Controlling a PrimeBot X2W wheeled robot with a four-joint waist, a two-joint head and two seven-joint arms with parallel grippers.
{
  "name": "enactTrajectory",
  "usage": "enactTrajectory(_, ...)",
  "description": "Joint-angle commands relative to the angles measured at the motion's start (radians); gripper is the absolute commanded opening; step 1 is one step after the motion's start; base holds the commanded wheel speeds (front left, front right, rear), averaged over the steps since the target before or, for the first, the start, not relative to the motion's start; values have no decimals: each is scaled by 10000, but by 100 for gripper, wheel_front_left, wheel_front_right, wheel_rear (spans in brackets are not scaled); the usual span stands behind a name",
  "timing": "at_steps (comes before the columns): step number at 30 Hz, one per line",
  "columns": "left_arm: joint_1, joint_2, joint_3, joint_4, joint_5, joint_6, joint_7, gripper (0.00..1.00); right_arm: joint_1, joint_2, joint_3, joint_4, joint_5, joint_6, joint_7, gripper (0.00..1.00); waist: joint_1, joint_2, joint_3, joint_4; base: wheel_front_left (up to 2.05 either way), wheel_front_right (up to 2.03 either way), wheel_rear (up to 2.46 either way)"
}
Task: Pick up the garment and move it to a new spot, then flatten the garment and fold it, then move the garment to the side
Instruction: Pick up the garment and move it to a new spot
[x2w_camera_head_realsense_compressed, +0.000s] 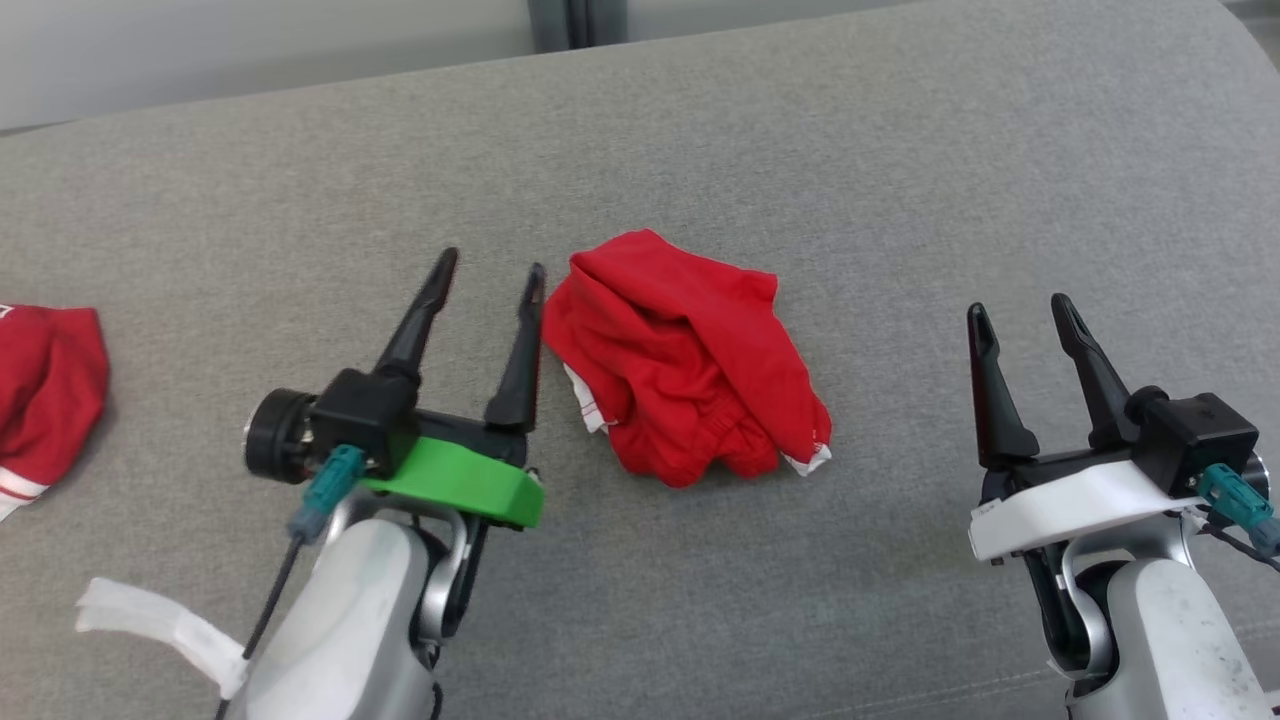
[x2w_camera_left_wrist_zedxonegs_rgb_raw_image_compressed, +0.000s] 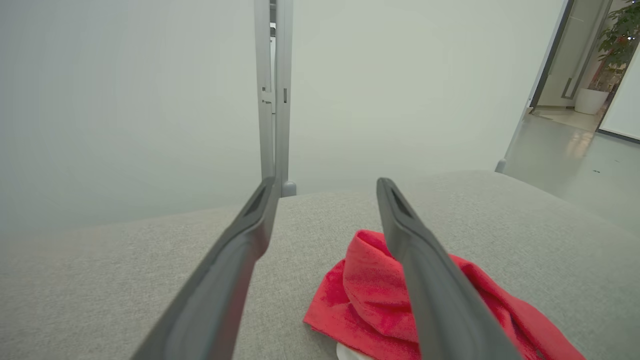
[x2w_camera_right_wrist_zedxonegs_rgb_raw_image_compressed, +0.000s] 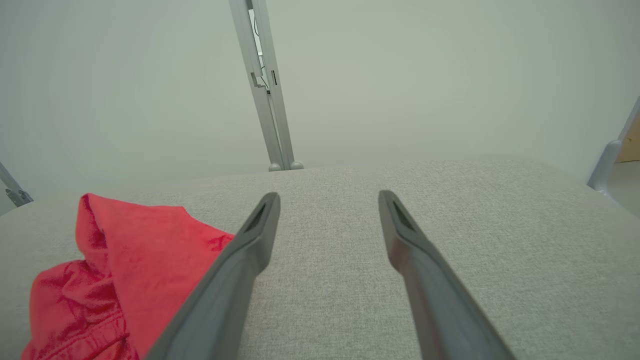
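My left finger (x2w_camera_left_wrist_zedxonegs_rgb_raw_image_compressed: 432, 285) hides a strip of the red garment (x2w_camera_left_wrist_zedxonegs_rgb_raw_image_compressed: 365, 300), and another red cloth (x2w_camera_head_realsense_compressed: 50, 390) runs off the head view's left edge.

lol the garment (x2w_camera_head_realsense_compressed: 690, 360) is bright red with white trim, the surface (x2w_camera_head_realsense_compressed: 800, 150) speckled grey. Green mount (x2w_camera_head_realsense_compressed: 470, 485) on the left gripper (x2w_camera_head_realsense_compressed: 493, 263), white on the right gripper (x2w_camera_head_realsense_compressed: 1017, 305), black fingers (x2w_camera_head_realsense_compressed: 415, 325).

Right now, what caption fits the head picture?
Crumpled red garment on a grey cushion, open jaws on both sides.
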Motion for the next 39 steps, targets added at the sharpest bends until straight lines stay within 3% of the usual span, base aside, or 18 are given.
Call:
enactTrajectory(1,280,198,287,-197,-99,160,-71,100,108,-51,-15,-77,-73,-6,64,100,0,0,-441,620,0,0,0)
enactTrajectory(7,1155,845,1386,-634,-287,597,-136,100,249,-74,21,-194,-102,-6,247,100,0,0,-694,941,0,0,0)
enactTrajectory(13,1950,1146,1891,-737,-396,614,-131,100,483,-104,75,-228,-109,-6,364,100,0,0,-1062,984,0,0,0)
enactTrajectory(39,3229,1059,1892,-267,-212,328,-124,100,1546,-38,73,-511,-156,-6,792,100,0,0,-2026,706,0,0,0)
